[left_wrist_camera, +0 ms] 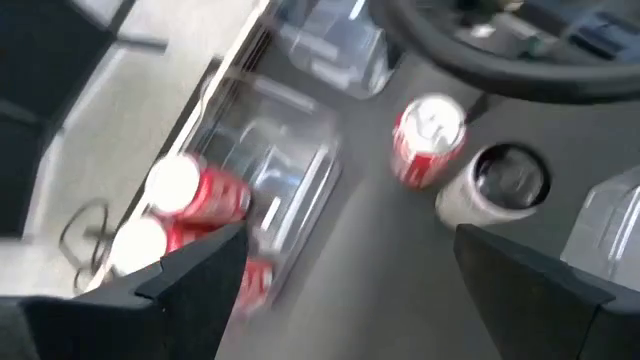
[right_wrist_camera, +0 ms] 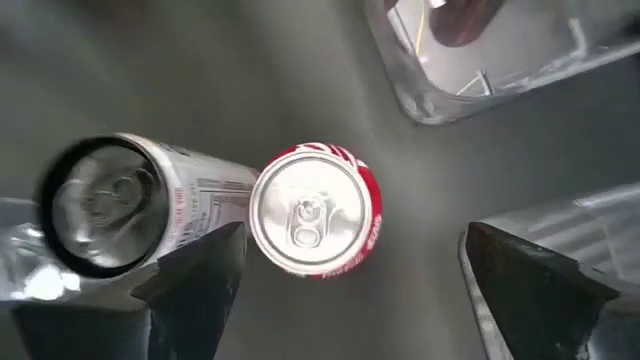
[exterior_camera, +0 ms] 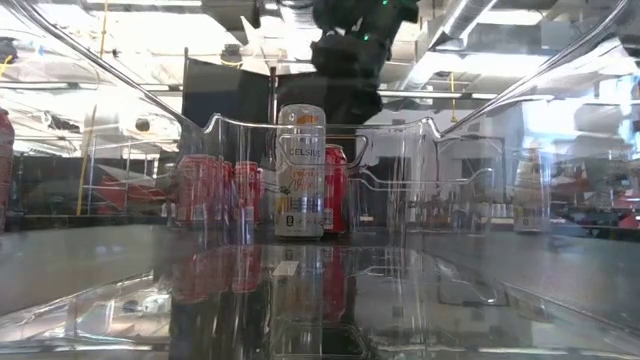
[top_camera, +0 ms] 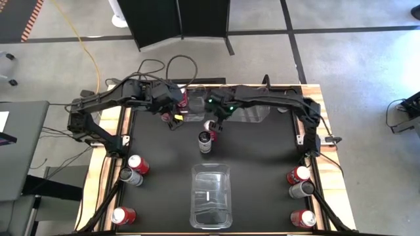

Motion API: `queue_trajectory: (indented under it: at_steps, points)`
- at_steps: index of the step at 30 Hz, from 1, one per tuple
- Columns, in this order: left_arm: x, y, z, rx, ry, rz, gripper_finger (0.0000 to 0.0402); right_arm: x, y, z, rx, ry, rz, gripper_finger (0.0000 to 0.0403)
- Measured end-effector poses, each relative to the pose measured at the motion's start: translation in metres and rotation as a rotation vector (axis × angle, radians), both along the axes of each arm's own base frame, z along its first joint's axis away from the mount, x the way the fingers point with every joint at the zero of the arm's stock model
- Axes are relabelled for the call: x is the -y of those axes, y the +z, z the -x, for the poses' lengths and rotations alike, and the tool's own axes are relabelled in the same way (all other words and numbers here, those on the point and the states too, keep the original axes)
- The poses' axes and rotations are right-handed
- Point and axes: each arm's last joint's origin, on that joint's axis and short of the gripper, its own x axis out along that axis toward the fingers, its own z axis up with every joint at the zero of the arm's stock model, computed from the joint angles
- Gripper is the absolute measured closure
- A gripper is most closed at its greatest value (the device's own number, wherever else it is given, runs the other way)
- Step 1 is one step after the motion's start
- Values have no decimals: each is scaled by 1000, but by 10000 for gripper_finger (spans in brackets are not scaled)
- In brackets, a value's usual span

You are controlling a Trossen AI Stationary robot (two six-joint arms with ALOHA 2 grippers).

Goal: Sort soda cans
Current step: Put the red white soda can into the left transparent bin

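The left end effector [top_camera: 172, 113] hangs wide and empty near the tabletop's [top_camera: 262, 157] far edge, over red cans [left_wrist_camera: 190, 195] in a clear bin [left_wrist_camera: 290, 180]. Right of it, the right end effector [top_camera: 216, 121] stands wide, empty, above a red can [right_wrist_camera: 315, 210] beside a silver can [right_wrist_camera: 120, 215]. More cans [top_camera: 134, 169] wait along both side edges. A second clear bin [top_camera: 211, 195] sits at the near edge. Grey floor surrounds everything.

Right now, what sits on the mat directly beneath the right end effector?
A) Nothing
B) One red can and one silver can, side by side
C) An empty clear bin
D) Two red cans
B: the right wrist view shows a red can beside a silver can, between the open right end effector fingers.
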Motion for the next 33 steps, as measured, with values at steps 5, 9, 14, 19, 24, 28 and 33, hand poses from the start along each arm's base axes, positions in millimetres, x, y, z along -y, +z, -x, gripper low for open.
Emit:
queue_trajectory:
  at_steps: [5,9,14,19,24,28,33]
  points:
    - [-2,-10,-20,107,-70,3,54,0,42,29,80,-139,-47,18]
    - [-15,-30,-41,243,-2,152,54,-8,73,63,85,-281,-56,19]
    - [-32,-69,-67,196,104,218,54,-28,111,112,103,-376,10,19]
    - [-45,-102,-97,109,96,258,54,-33,132,145,148,-475,50,19]
    - [-47,-108,-116,97,127,307,54,-37,143,164,175,-519,74,19]
    - [-43,-108,-126,98,112,326,54,-38,142,168,155,-531,76,19]
    - [-43,-118,-133,42,132,330,54,-39,140,164,138,-513,83,19]
